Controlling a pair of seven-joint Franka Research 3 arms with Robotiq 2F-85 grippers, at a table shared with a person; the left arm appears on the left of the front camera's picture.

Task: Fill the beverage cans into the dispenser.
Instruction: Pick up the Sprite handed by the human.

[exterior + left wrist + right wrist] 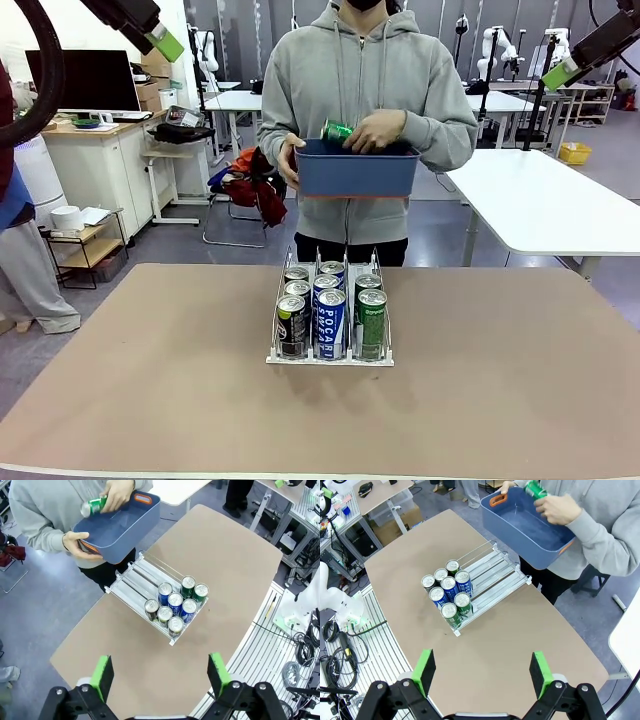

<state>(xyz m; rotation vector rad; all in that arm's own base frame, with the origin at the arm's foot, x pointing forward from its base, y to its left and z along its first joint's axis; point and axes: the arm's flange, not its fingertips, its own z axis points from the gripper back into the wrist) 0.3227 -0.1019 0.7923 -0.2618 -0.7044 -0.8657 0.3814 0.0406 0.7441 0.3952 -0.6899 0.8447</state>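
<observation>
At the bottom edge of the left wrist view, the left gripper (160, 672) is seen with its black fingers and flat green pads (102, 672) spread wide. Nothing is held or touched. Beyond it a matte brown table (225, 545) is shown, and at the frame's centre the dispenser (140, 575) is set, a clear-and-white rack with thin wire dividers. Eight slim beverage cans (175, 601) with shiny silver tops are packed at its lower-right end: three black, three blue-and-white, two green. In the upper left, a smooth blue plastic bin (125, 527) with orange handles is gripped by one hand (75, 542) of a person (40, 510) in a grey hoodie. A green can (92, 506) is held over the bin by the other hand (117, 492).

In the right wrist view, the right gripper (482, 669) is likewise opened wide at the bottom edge and is empty. The dispenser is seen left of centre and the bin in the upper right.

In the front view, the rack is seen at centre with the cans upright in three lanes: black on the left, blue-and-white in the middle, green on the right. Green pads are glimpsed in the upper corners, raised well above the table.
</observation>
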